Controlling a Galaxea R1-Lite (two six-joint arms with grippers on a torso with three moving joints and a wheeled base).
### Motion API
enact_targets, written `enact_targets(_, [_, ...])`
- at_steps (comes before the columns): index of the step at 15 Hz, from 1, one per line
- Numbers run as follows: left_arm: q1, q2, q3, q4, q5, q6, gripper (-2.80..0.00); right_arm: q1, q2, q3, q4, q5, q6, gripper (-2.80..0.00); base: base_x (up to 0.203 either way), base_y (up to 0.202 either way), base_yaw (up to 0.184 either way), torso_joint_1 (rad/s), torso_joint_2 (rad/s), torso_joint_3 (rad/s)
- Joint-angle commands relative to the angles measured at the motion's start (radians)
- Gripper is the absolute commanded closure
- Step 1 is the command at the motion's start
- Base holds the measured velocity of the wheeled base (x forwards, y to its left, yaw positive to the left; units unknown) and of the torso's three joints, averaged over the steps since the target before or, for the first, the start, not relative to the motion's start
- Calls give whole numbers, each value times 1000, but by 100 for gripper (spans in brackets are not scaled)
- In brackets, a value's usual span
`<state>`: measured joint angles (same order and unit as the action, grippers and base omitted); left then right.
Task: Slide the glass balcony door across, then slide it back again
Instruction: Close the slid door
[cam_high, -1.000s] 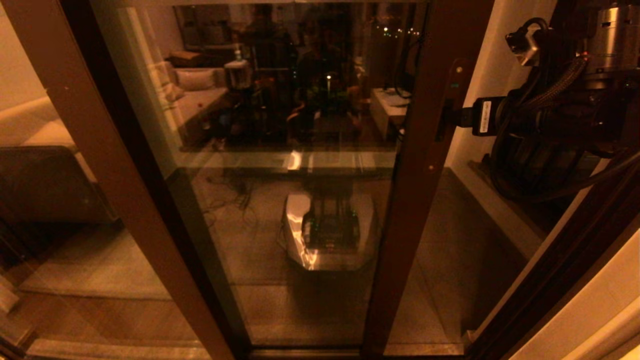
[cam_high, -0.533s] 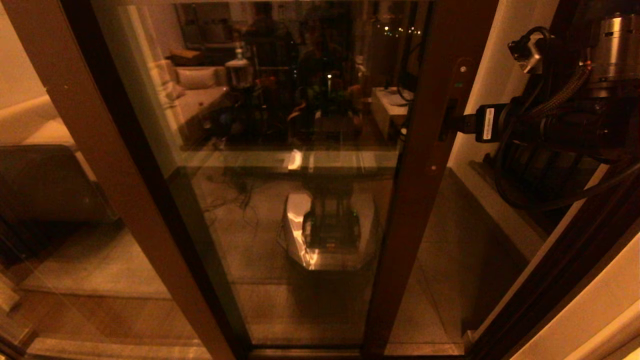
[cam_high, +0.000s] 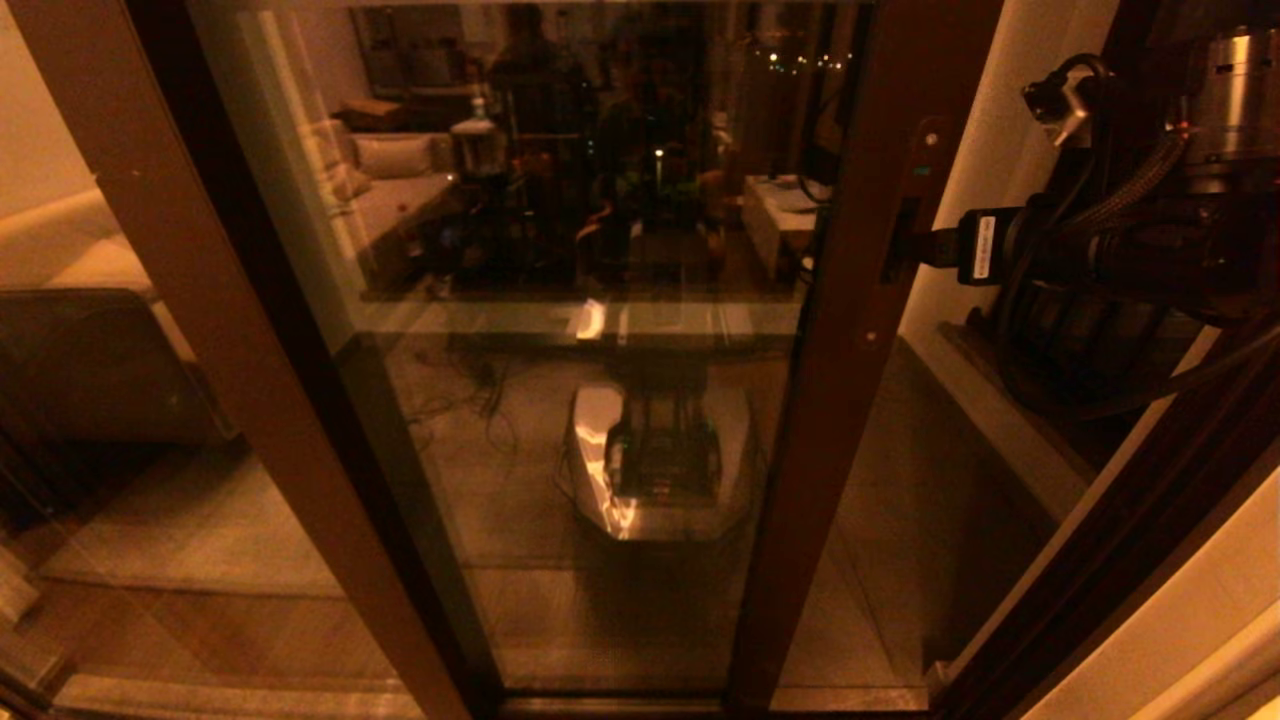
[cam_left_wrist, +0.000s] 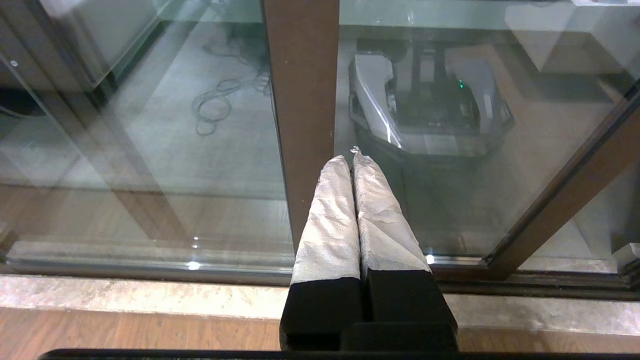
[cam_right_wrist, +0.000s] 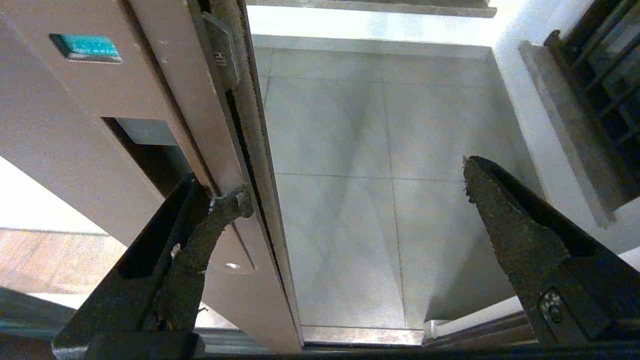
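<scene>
My right gripper (cam_right_wrist: 355, 182) has its jaws wide, one finger (cam_right_wrist: 220, 215) hooked on the door (cam_right_wrist: 165, 100) edge. My left gripper (cam_left_wrist: 354, 155) is closed tight.

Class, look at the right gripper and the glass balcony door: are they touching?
Touching. In the right wrist view one finger of the open right gripper presses on the glass balcony door stile edge; the other is clear.

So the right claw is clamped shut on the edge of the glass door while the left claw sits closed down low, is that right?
Not quite. The right claw is open, not clamped shut: the right wrist view shows one finger against the edge of the glass door and the other well clear. The left claw does sit closed down low.
</scene>
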<state>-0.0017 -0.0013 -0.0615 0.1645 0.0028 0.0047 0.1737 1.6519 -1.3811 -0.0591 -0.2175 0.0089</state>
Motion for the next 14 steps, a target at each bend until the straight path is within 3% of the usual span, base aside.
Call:
enact_targets(1, [0, 0, 0, 1, 0, 0, 0, -13, 0, 0, -1, 1, 0, -280, 0, 0, 0, 0, 0, 0])
enact_targets(14, [0, 0, 0, 1, 0, 1, 0, -86, -14, 20, -1, 36, -3, -280, 0, 0, 0, 0, 0, 0])
